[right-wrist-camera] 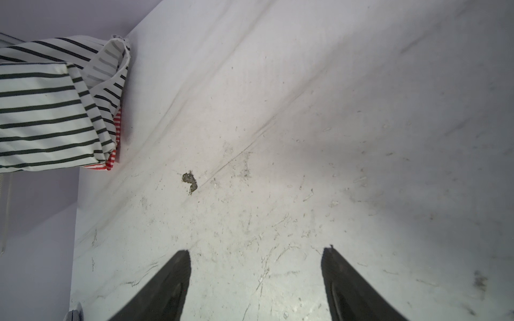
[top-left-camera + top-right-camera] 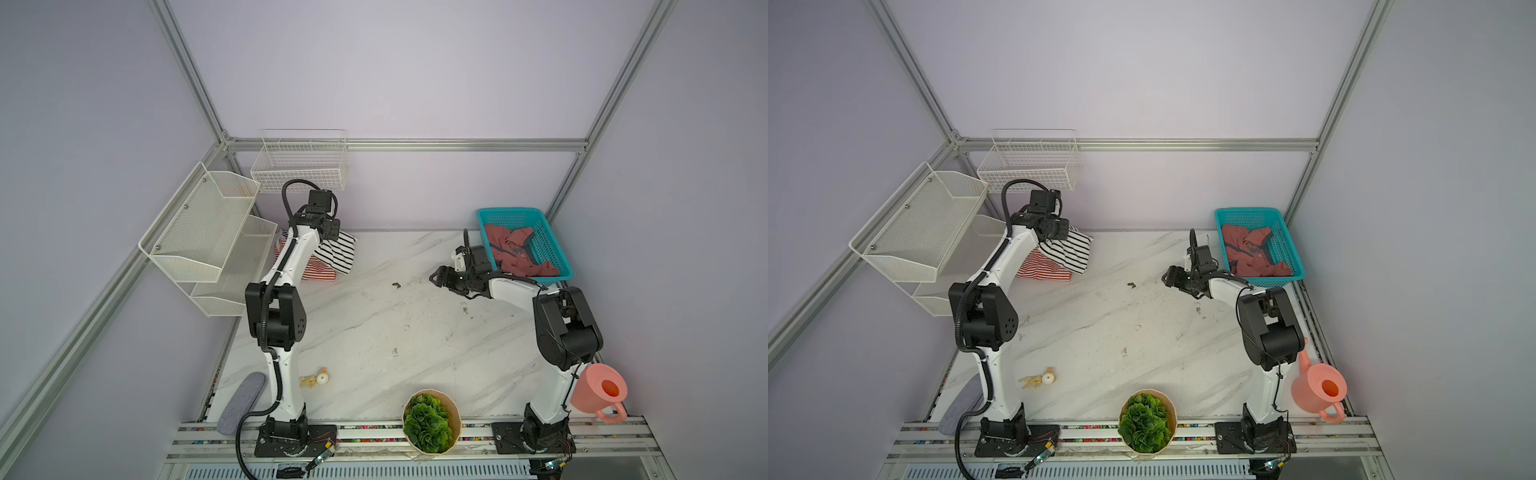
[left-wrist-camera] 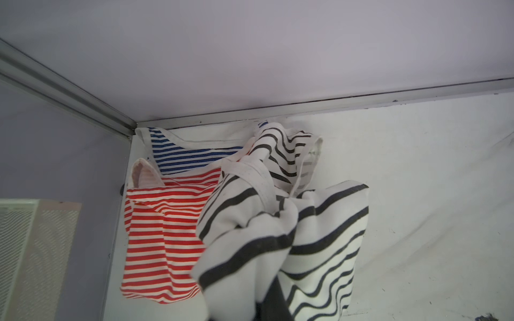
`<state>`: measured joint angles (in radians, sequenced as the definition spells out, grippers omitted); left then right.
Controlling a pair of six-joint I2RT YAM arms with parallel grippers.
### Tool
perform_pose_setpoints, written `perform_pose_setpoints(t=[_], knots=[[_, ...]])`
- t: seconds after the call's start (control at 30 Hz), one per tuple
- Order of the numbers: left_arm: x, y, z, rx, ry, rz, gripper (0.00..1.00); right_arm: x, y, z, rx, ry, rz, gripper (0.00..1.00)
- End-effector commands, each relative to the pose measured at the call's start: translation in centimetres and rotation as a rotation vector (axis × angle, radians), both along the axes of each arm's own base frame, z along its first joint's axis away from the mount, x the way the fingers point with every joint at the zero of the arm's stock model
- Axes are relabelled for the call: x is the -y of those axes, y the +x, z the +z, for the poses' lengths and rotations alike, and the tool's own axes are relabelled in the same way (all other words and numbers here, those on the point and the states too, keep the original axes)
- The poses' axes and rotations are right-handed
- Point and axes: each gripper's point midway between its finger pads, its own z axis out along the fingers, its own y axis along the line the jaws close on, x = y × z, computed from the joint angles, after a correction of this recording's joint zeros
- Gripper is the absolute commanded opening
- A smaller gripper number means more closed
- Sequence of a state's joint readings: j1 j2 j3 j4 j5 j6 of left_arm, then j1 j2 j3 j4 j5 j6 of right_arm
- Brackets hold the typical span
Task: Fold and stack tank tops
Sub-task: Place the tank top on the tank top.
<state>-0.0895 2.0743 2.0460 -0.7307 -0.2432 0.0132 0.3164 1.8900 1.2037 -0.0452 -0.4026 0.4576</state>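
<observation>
While the left fingers [image 3: 274, 301] pinch shut on the black-and-white striped top [image 2: 337, 251], over the red-and-white striped top [image 2: 318, 273] far left on the surface [image 2: 374, 324], the right fingers [image 1: 172, 286] gape empty. Stacking step judged in hand; next: release squarely, then the dusty-red top [image 2: 515, 249] in the basket [image 2: 555, 245].

My right gripper [image 1: 256, 251] ends in two dark, tapered fingers [image 1: 167, 286]. Behind it my right arm [image 2: 513, 291] is white shell with bulky black joint housings; my left arm [image 2: 297, 257] matches. A ribbed black cable [image 2: 285, 199] loops behind the left wrist. Bolted black base plates [image 2: 322, 432] sit at the front edge.
</observation>
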Motion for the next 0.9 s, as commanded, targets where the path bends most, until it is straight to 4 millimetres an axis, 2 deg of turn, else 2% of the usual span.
perform_pose_setpoints(t=[0.0, 0.23, 0.37, 0.57, 0.87], knots=[[-2.2, -0.5, 4.2, 0.124, 0.032, 0.037, 0.00, -0.1, 0.0, -0.8, -0.018, -0.001, 0.003, 0.78], [-3.9, -0.4, 2.5, 0.094, 0.031, 0.047, 0.00, -0.2, 0.2, -0.9, -0.024, -0.001, 0.005, 0.78], [-4.3, -0.2, 0.8, 0.067, 0.032, 0.039, 0.00, -0.2, 0.1, -1.1, -0.030, -0.004, 0.007, 0.78], [-5.2, 0.6, -2.9, 0.020, 0.038, 0.037, 0.00, -0.1, -0.1, -1.6, -0.044, -0.004, 0.003, 0.77], [-7.3, 1.9, -6.4, -0.025, 0.072, 0.066, 0.00, 0.1, -0.7, -1.9, -0.058, -0.008, -0.008, 0.77]])
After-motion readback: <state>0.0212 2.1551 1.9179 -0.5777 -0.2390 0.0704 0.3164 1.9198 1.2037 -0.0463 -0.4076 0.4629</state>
